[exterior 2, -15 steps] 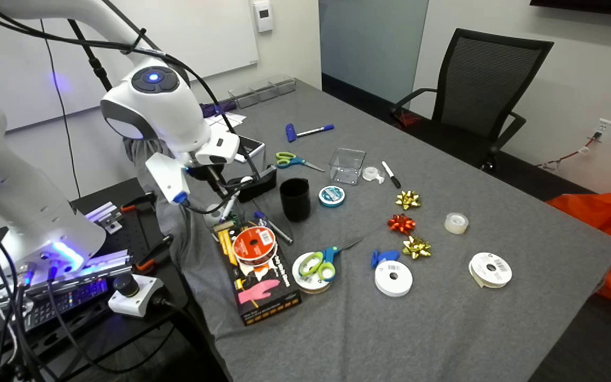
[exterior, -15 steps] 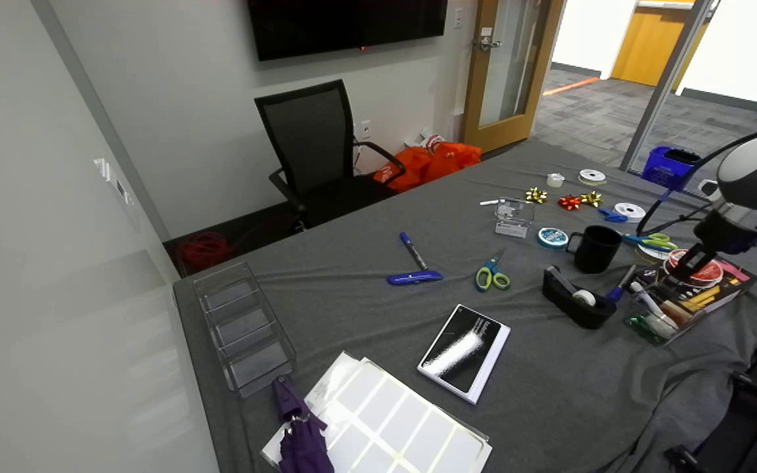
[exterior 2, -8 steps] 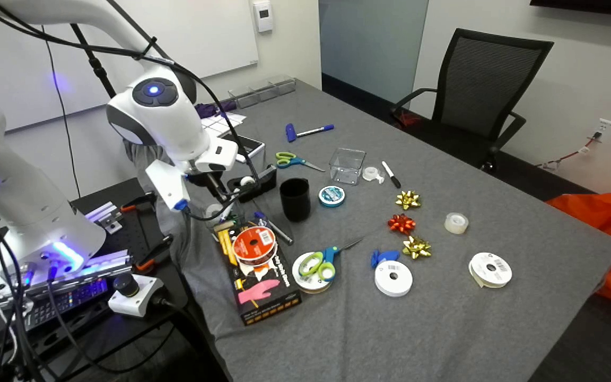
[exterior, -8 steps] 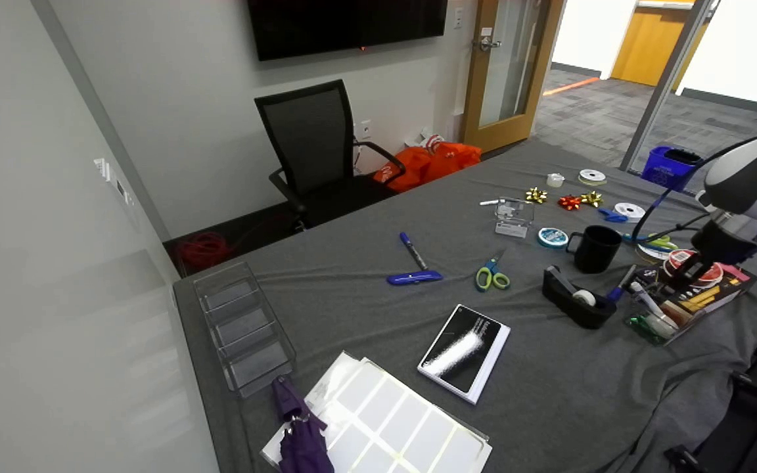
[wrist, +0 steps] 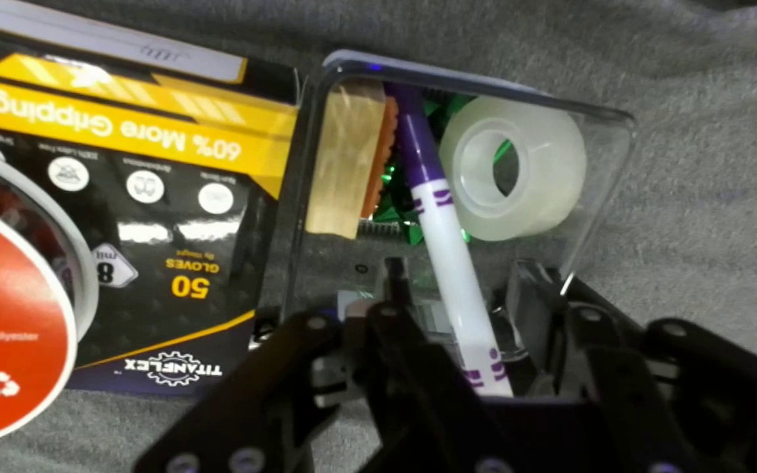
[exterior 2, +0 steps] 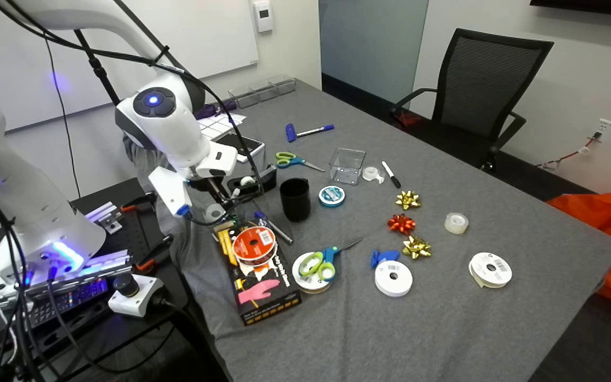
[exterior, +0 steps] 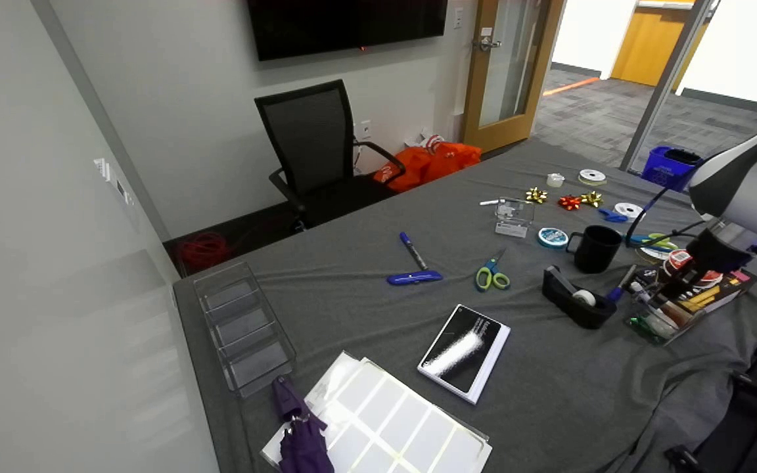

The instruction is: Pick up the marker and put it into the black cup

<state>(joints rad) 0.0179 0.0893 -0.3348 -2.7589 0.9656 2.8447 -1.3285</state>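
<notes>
A white marker with a purple cap (wrist: 447, 253) leans in a clear plastic box (wrist: 605, 117), with its white end raised towards my gripper. In the wrist view my gripper (wrist: 462, 276) is open, with one finger on each side of the marker and a gap on both sides. In both exterior views the gripper (exterior: 673, 289) (exterior 2: 219, 191) is low over the clear box, pointing down. The black cup (exterior: 596, 249) is a mug with a handle, upright on the table. It also shows in an exterior view (exterior 2: 295, 199); its inside looks dark.
The clear box also holds a tape roll (wrist: 516, 167) and a wooden block (wrist: 345, 157). A glove box (exterior 2: 263, 286) with a red ribbon spool (exterior 2: 254, 243) touches or nearly touches it. A black tape dispenser (exterior: 579, 299) and a blue-capped pen (exterior 2: 273, 227) lie between box and cup.
The arm has come lower and shifted slightly towards the clear box, and the gripper now sits nearer the marker. The objects on the table have not visibly moved.
</notes>
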